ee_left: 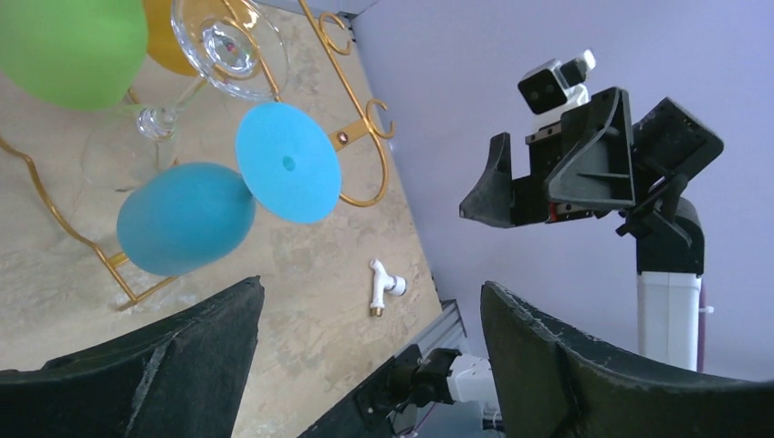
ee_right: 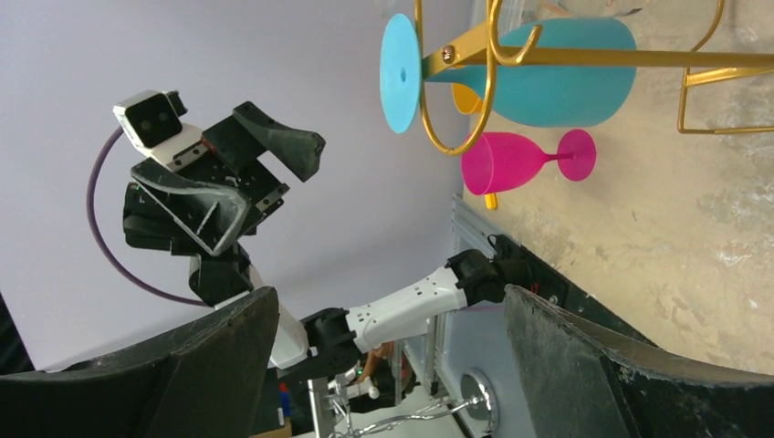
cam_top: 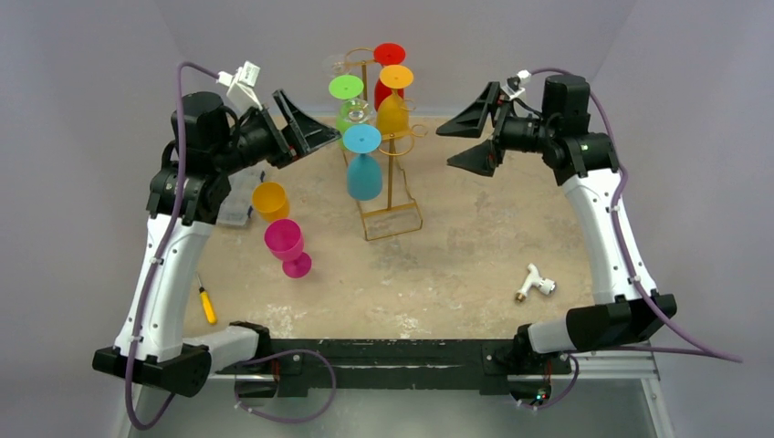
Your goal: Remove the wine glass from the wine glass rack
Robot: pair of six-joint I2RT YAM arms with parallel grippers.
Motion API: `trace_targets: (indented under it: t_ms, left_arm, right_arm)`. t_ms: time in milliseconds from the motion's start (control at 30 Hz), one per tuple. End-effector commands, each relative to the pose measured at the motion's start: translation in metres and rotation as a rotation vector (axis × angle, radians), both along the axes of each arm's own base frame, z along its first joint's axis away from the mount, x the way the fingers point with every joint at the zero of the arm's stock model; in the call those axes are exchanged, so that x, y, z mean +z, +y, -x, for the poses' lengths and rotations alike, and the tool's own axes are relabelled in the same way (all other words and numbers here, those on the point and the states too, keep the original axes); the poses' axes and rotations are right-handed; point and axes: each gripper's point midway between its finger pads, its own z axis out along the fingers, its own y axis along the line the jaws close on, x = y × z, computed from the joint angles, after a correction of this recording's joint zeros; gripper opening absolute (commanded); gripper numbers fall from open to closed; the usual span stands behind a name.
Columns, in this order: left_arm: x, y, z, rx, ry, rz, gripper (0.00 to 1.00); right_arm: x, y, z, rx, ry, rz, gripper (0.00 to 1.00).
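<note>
Gold wine glass rack (cam_top: pixel 392 187) standing toward the far middle of the table (cam_top: pixel 475 255), blue wine glass (cam_top: pixel 363 176) hanging upside down on its near side, both arms raised with elbows bent, left end effector (cam_top: pixel 306 128) and right end effector (cam_top: pixel 465 139) flanking the rack, both wide open, empty, apart from it.

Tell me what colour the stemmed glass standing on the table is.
The glass is bright pink, clearest in the overhead view.

on the sandy table (cam_top: pixel 438 274) we see a yellow-handled screwdriver (cam_top: pixel 207 306) at the left edge, a white tap fitting (cam_top: pixel 535 284) toward the right
</note>
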Motion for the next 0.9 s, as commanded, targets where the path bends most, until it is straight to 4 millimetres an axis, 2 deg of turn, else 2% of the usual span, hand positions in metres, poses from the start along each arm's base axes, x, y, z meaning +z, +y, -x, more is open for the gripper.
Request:
trace_targets:
  t_ms: [0, 200, 367, 567, 867]
  left_arm:
    - [0.017, -0.003, -0.019, 0.049, -0.049, 0.095, 0.84]
    - [0.002, -0.013, -0.045, 0.031, -0.004, 0.118, 0.75]
    - [-0.008, -0.011, -0.054, 0.054, 0.019, 0.102, 0.69]
    - [-0.026, -0.011, -0.060, 0.068, 0.064, 0.110, 0.64]
    - [-0.042, -0.016, -0.068, 0.057, 0.097, 0.131, 0.58]
  right_arm:
    - [0.014, 0.002, 0.008, 0.037, -0.078, -0.036, 0.92]
    - [0.026, 0.003, 0.003, 0.024, -0.112, -0.077, 0.91]
    - [0.047, 0.002, -0.002, -0.024, -0.142, -0.112, 0.91]
    - [0.048, 0.000, -0.006, -0.057, -0.140, -0.107, 0.91]
    - [0.048, -0.003, -0.007, -0.093, -0.138, -0.097, 0.91]
